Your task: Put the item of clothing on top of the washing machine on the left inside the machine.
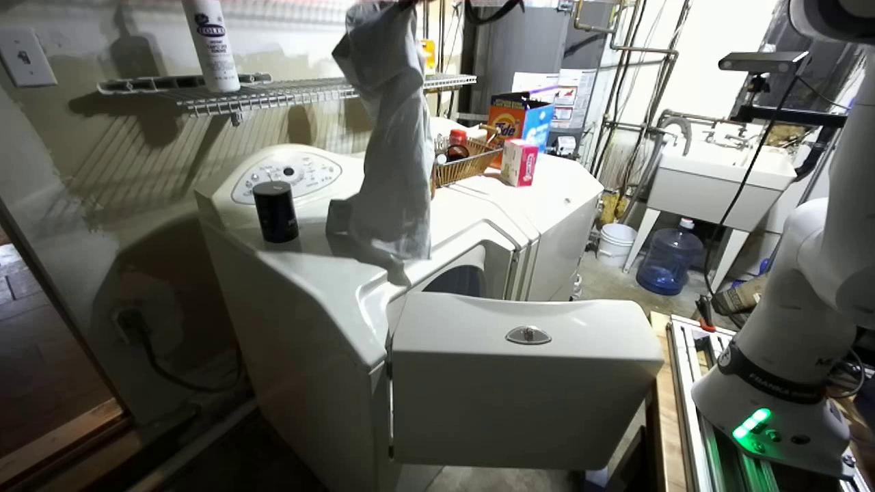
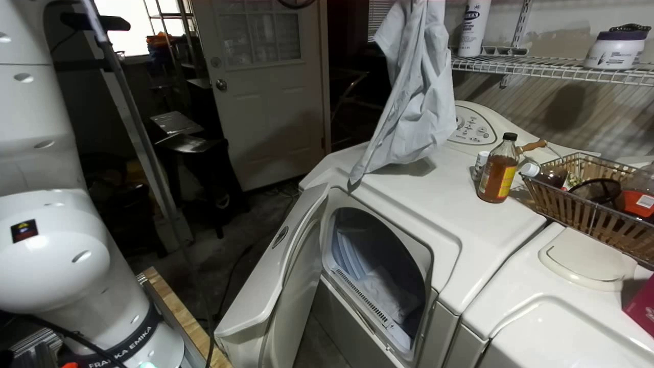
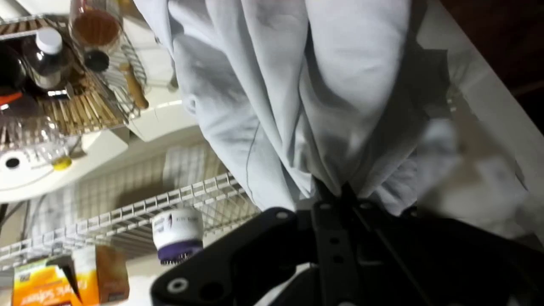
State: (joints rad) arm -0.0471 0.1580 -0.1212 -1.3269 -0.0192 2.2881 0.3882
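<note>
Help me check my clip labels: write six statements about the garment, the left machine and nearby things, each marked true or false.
1. The gripper is shut on the gray garment. True.
2. The door of the left machine stands open. True.
3. The garment lies inside that machine. False: it hangs outside.
4. The amber-filled bottle stands in the basket. False: the amber-filled bottle is outside the basket.
5. A white bottle stands on the wire shelf. True.
6. The black canister lies sideways. False: the black canister stands upright.
</note>
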